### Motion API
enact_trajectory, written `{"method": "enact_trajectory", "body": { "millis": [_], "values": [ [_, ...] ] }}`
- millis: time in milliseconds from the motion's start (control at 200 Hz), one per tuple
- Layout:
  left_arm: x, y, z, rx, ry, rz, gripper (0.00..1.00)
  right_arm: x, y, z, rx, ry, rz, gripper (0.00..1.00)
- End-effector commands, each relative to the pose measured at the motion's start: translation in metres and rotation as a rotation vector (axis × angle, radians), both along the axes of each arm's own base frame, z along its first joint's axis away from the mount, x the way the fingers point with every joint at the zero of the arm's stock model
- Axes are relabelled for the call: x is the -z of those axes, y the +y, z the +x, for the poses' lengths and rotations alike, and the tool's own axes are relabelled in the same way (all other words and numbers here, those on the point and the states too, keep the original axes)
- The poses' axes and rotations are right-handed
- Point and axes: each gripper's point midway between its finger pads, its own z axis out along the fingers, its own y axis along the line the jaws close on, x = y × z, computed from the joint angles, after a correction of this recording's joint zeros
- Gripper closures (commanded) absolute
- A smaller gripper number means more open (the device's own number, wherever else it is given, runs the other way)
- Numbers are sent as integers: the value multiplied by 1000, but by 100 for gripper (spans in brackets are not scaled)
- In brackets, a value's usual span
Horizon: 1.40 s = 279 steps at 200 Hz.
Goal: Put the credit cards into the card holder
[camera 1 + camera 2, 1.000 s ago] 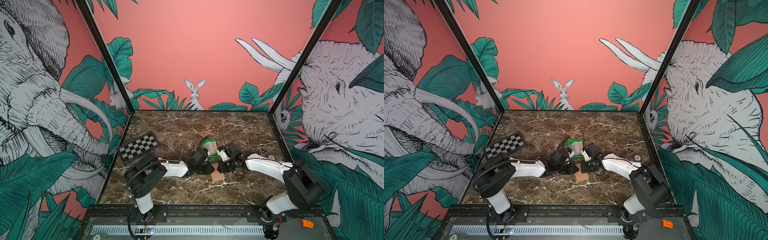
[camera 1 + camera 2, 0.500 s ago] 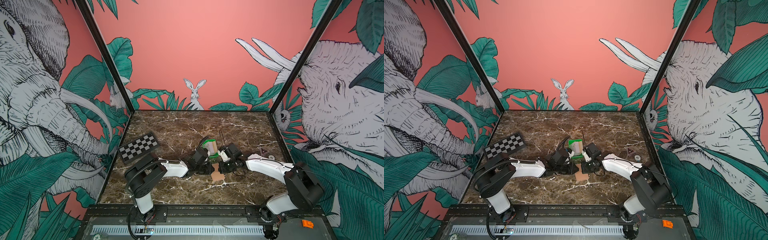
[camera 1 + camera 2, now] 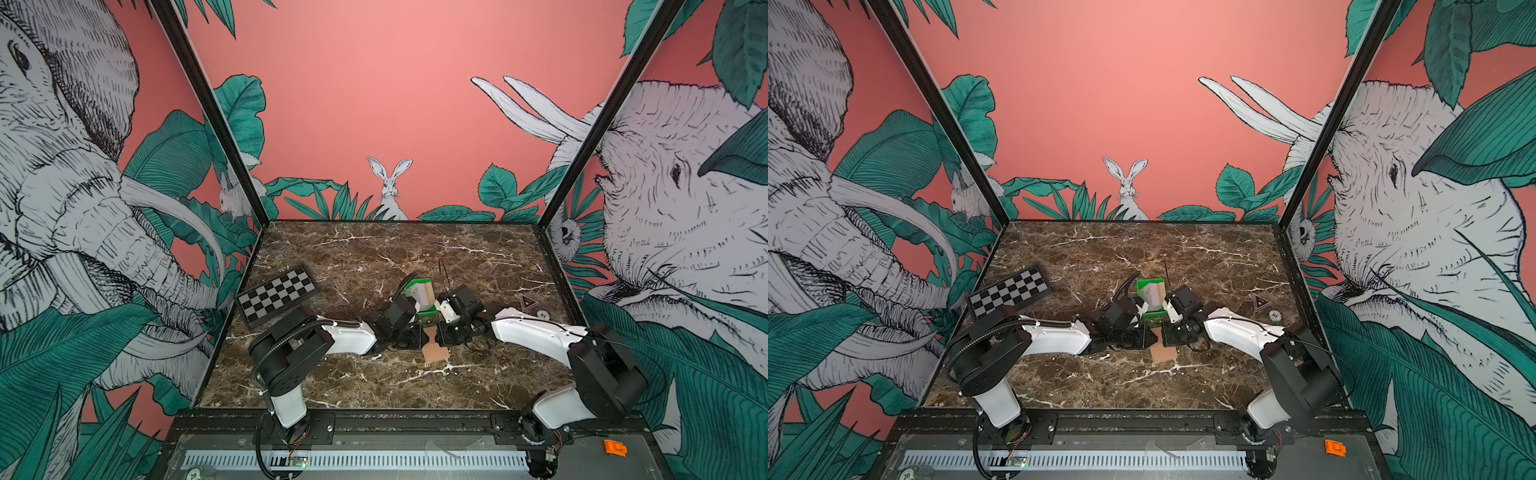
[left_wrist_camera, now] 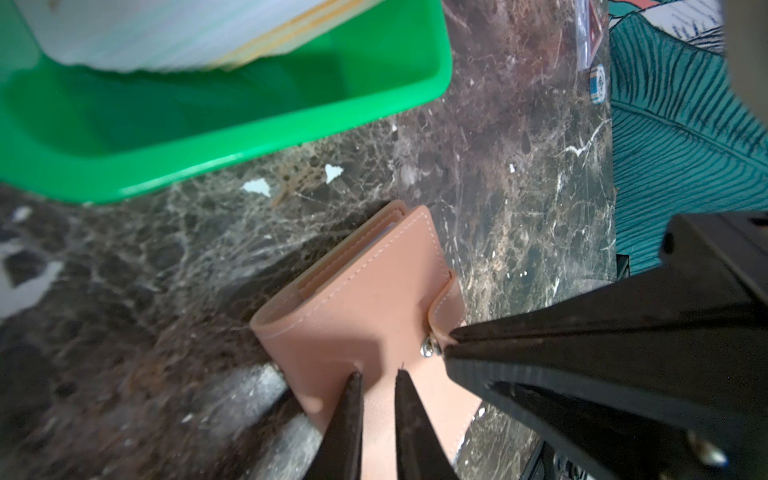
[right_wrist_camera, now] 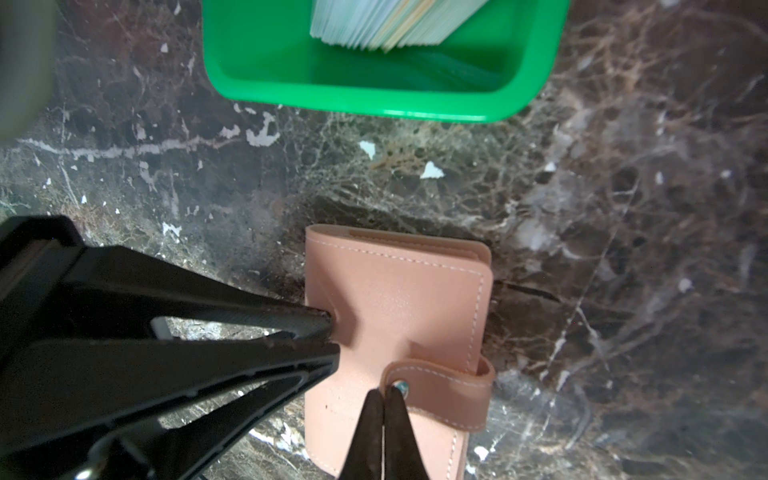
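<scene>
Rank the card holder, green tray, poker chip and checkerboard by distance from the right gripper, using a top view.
1. card holder, touching the right gripper.
2. green tray, just behind it.
3. poker chip, near the right wall.
4. checkerboard, far left.

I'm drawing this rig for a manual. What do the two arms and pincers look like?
The left arm and right arm have white shells between chunky black joint housings. A black ribbed hose loops along the left arm; a thin black cable runs along the right. The left pincer and right pincer each have two black fingers tapering to narrow tips.
</scene>
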Motion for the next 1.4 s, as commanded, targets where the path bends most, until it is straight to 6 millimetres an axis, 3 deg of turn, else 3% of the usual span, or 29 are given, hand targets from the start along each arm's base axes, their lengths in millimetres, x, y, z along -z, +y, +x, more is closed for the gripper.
{"method": "enact_trajectory", "body": {
  "millis": [0,280,1390],
  "values": [
    [18,13,-8,-9,46,53,82,8,-3,-9,-9,37,-26,100],
    [17,12,-7,-6,46,51,82,8,-8,-11,-2,33,-45,100],
    [19,13,-8,-8,45,51,82,13,3,-21,-51,72,-43,100]
  ]
}}
